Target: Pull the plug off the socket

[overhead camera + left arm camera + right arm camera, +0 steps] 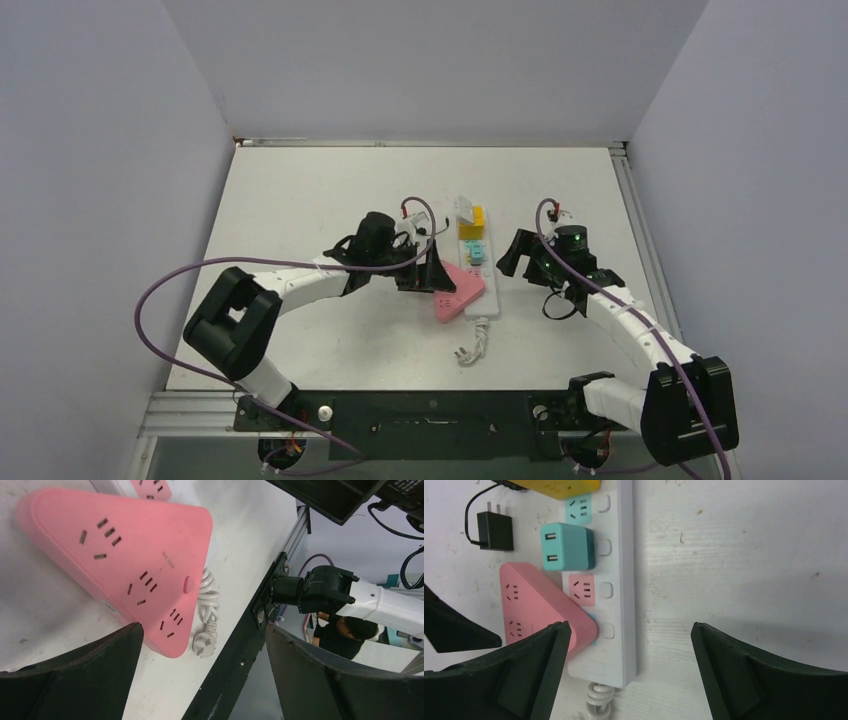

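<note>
While wide open and empty, left tool (pixel 202 630) beside pink plug (pixel 120 555)

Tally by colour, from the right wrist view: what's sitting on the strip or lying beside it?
Pink adapter, on the strip: 1
Teal USB cube, on the strip: 1
Yellow block, on the strip, cut off by the frame edge: 1
Black charger, loose on the table: 1
Total: 4

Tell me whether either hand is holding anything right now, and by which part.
Nothing is held. The left hand is open by the pink triangular plug, and the right hand is open to the right of the white socket strip.
</note>
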